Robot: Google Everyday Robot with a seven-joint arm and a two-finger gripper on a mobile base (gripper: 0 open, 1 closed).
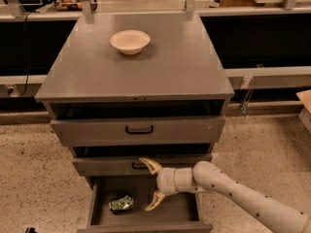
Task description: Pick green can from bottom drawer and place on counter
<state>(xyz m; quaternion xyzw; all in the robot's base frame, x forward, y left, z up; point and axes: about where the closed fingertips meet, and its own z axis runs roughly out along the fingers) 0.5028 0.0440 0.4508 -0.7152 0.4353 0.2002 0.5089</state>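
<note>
The green can (121, 203) lies in the open bottom drawer (146, 216), lower centre; the gripper (152, 186) hovers beside it, fingers spread.

My claw (145, 185), spread wide above the bottom drawer (180, 212), covers part of the middle drawer's handle (138, 166). My arm (243, 198) runs off the lower right corner. The drawer's front is cut by the bottom edge. Any print on the green can (121, 203) is too small to read.
</note>
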